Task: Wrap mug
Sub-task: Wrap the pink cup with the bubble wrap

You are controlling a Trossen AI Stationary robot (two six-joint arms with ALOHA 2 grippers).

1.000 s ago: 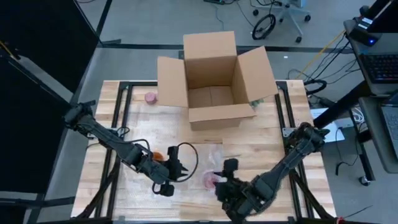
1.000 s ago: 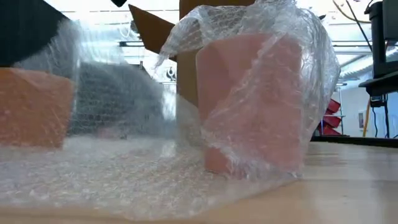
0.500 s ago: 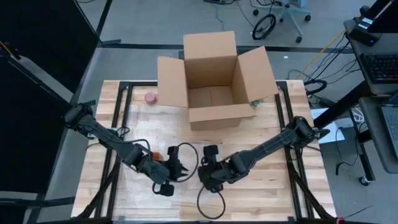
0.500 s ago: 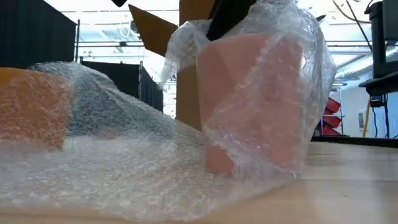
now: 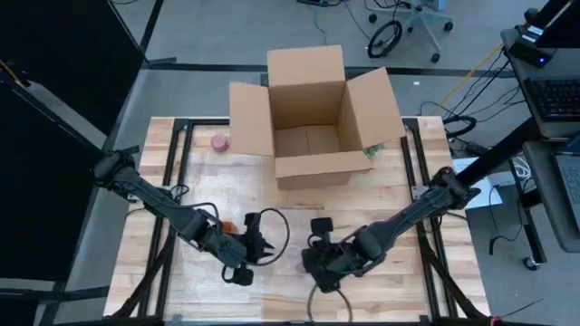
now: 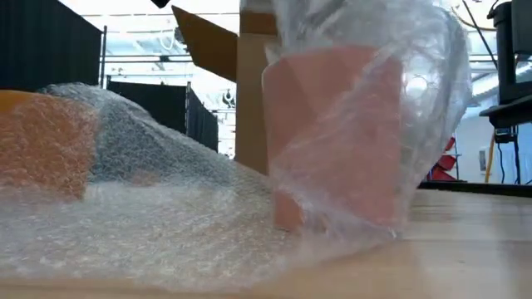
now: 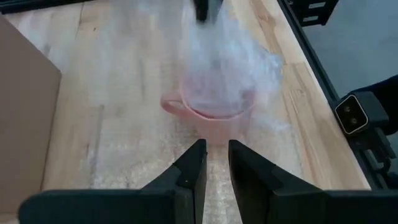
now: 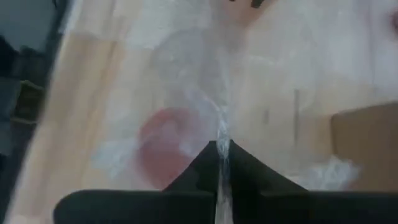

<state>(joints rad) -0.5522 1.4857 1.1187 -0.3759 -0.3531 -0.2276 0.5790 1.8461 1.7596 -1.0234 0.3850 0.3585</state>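
A pink mug (image 6: 332,141) stands upright on a sheet of clear bubble wrap (image 6: 166,224) near the table's front edge. Part of the sheet is drawn up over it. In the left wrist view the mug (image 7: 208,118) shows under the wrap, just beyond my left gripper (image 7: 216,149). That gripper (image 5: 260,243) is low on the sheet, left of the mug, with its fingers close together. My right gripper (image 5: 313,261) hangs over the mug, shut on the wrap (image 8: 219,134), with the mug (image 8: 165,146) below it. My left gripper has its fingers nearly together low on the sheet's left part (image 7: 216,163), coming level from the table's left. Whether a layer sits between them does not show plainly. My right gripper pinches a gathered fold of the wrap (image 8: 219,142) between its two fingers from above. The wrap runs up from the mug to the fingers.
An open cardboard box (image 5: 313,118) stands at the table's far middle, with a small pink thing (image 5: 219,142) to its left. Something orange (image 5: 231,225) sits by my left gripper, seen through the wrap (image 6: 41,141). Bare wood lies right of the mug.
My right gripper swung from the near edge toward the left, across the mug, then came back a little to the right. The wrap over the mug has been drawn higher and now rises out of the low view. My left gripper has kept still.
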